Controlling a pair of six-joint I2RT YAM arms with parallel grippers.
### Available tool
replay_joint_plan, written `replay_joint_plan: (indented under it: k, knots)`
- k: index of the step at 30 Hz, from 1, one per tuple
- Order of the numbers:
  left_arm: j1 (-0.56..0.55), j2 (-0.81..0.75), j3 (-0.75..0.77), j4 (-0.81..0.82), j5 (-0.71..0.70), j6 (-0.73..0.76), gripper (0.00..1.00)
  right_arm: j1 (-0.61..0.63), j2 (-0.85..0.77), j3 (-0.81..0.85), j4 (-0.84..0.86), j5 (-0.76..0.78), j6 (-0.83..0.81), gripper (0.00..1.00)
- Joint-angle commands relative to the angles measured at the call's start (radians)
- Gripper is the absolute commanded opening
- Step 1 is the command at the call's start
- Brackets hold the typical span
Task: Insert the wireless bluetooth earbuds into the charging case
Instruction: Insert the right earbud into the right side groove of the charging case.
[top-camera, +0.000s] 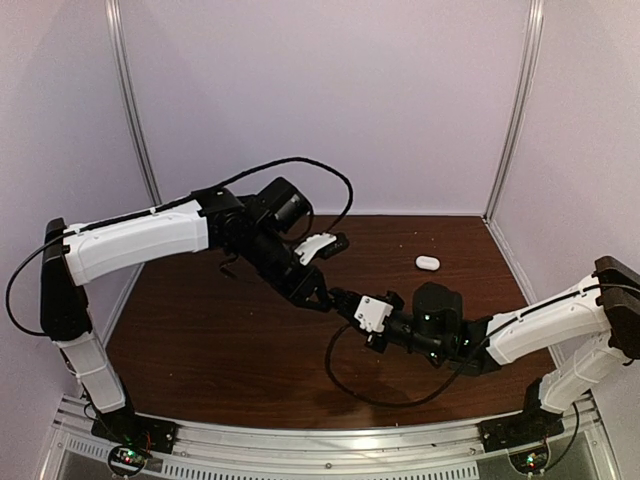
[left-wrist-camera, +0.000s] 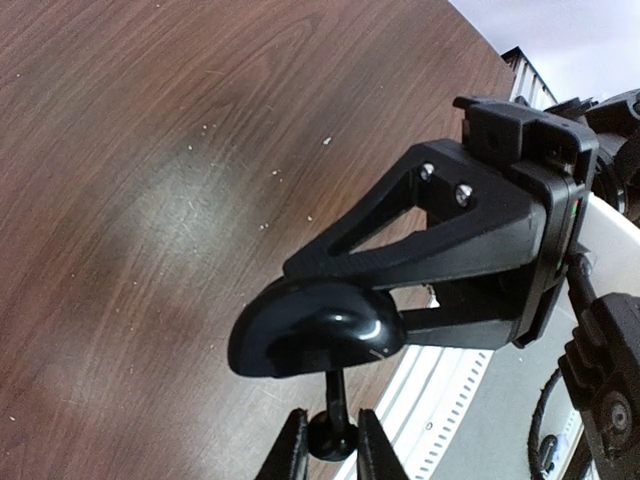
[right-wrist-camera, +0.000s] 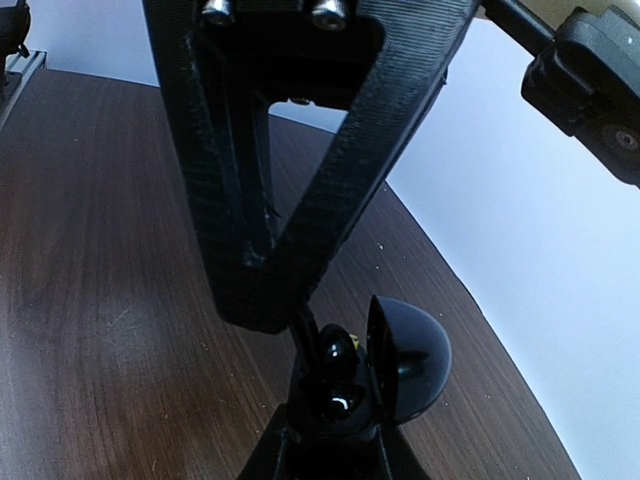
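Observation:
The charging case here is glossy black, not white. My right gripper is shut on the case, holding it above the table with its domed lid hinged open. A shiny black earbud sits inside. My left gripper is shut on the round head of another black earbud. Its thin stem points at the case and touches it. In the top view the left gripper and the right gripper meet tip to tip over the middle of the table.
A small white oval pebble-shaped thing lies alone on the brown wooden table at the back right. Pale walls with metal uprights close in the sides and back. A black cable loops under the right arm.

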Motion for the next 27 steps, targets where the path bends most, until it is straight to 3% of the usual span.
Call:
replay_joint_plan:
  k: [1,27]
  knots:
    - [-0.007,0.019,0.034,0.007,-0.027,-0.017,0.09,0.021,0.009,0.039,0.027,0.007,-0.012,0.00]
    - [-0.036,0.031,0.055,-0.007,0.040,0.003,0.08,0.024,0.006,0.034,0.036,0.025,-0.023,0.00]
